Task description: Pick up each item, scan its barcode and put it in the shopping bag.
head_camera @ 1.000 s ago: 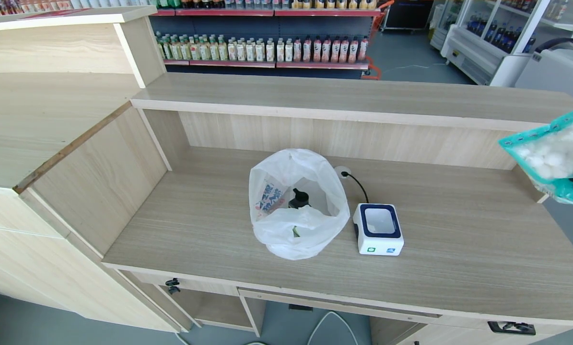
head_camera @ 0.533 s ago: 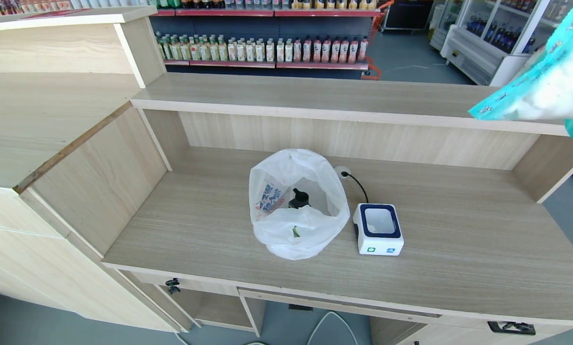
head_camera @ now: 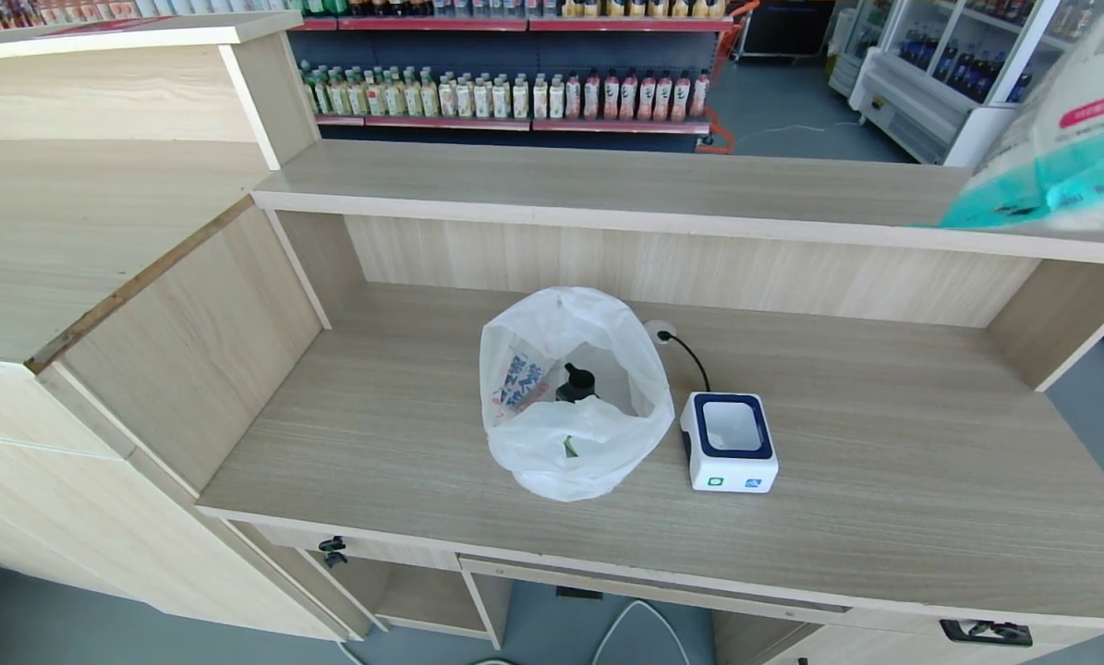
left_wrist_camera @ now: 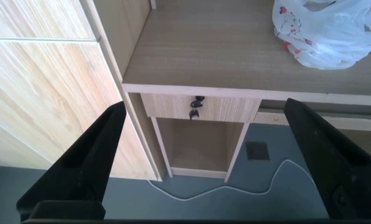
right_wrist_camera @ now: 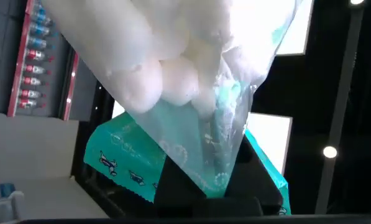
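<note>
Cotton-ball packet [right_wrist_camera: 173,81] is clamped in the right fingers [right_wrist_camera: 191,186], raised high; left fingers [left_wrist_camera: 86,168] gape empty, facing the counter [left_wrist_camera: 235,56]

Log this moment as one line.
right hand: shut on teal packet, held high, far right | left hand: open, empty | scanner: nothing over it | shopping bag: open, beside scanner, items inside

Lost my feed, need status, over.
Left gripper open, empty. Right gripper shut on cotton-ball pack, high at right. Path to scanner and shopping bag unobstructed.

light: bright, even | shadows: soft | edges: bowed | glare: behind packet [right_wrist_camera: 191,124]
</note>
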Robot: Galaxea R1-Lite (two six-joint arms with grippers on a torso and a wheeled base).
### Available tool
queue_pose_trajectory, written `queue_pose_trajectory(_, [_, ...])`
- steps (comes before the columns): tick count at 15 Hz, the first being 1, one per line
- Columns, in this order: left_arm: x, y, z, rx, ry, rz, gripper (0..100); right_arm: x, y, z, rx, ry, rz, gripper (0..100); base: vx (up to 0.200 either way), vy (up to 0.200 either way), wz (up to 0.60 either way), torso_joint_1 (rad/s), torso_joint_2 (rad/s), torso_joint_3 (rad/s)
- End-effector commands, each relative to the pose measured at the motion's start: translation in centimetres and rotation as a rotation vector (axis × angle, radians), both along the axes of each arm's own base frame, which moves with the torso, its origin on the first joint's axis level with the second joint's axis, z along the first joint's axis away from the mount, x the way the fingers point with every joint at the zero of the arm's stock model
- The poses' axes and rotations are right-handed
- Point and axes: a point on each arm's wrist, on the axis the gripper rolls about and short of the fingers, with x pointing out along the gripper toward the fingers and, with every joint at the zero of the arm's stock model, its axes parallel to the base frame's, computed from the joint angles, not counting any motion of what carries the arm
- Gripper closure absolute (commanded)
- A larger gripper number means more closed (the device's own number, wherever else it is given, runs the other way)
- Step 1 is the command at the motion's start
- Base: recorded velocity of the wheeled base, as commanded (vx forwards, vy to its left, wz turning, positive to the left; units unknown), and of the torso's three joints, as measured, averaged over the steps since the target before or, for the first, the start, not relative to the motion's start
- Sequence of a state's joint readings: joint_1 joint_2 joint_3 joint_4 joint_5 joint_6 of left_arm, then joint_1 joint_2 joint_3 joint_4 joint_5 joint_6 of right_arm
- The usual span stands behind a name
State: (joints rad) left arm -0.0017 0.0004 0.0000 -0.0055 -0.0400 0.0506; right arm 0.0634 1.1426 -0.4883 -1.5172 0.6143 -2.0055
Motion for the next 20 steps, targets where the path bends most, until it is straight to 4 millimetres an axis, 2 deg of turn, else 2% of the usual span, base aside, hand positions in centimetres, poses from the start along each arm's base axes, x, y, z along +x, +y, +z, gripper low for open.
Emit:
queue_pose_trajectory(1, [0.0, 0.0, 0.0, 0.000, -0.001, 0.002, 0, 0.0, 0.8, -1.0, -0.034, 0.004, 0.045, 100, 0.000, 0.000, 0.00, 0.000, 0.00, 0.000])
queue_pose_trajectory(2, [0.0, 0.0, 0.0, 0.000, -0.001, 0.000, 0, -0.6, 1.4, -1.2, -0.067, -0.038, 0.070, 100, 0.000, 0.000, 0.00, 0.000, 0.00, 0.000])
queue_pose_trajectory(5, [0.0, 0.0, 0.0, 0.000, -0.001, 0.000, 0, -2.6, 1.6, -1.6, -0.121, -0.137, 0.060, 100, 0.000, 0.000, 0.00, 0.000, 0.00, 0.000])
queue_pose_trajectory(6, [0.0, 0.0, 0.0, 0.000, -0.001, 0.000, 0, -4.9, 1.5, -1.8, -0.143, -0.236, 0.056, 100, 0.000, 0.000, 0.00, 0.000, 0.00, 0.000])
queue_pose_trajectory(7, [0.0, 0.0, 0.0, 0.000, -0.001, 0.002, 0, -5.8, 1.5, -1.8, -0.146, -0.279, 0.070, 100, 0.000, 0.000, 0.00, 0.000, 0.00, 0.000])
queue_pose_trajectory(9, [0.0, 0.0, 0.0, 0.000, -0.001, 0.000, 0, -8.9, 0.9, -2.0, -0.147, -0.434, 0.086, 100, 0.000, 0.000, 0.00, 0.000, 0.00, 0.000])
queue_pose_trajectory(11, [0.0, 0.0, 0.0, 0.000, -0.001, 0.002, 0, -10.0, 0.5, -2.4, -0.140, -0.460, 0.090, 100, 0.000, 0.000, 0.00, 0.000, 0.00, 0.000])
queue_pose_trajectory(15, [0.0, 0.0, 0.0, 0.000, -0.001, 0.000, 0, -10.8, 0.3, -2.3, -0.124, -0.522, 0.130, 100, 0.000, 0.000, 0.00, 0.000, 0.00, 0.000])
queue_pose_trajectory(20, [0.0, 0.0, 0.0, 0.000, -0.001, 0.000, 0, -10.5, 0.6, -2.7, -0.162, -0.549, 0.109, 100, 0.000, 0.000, 0.00, 0.000, 0.00, 0.000])
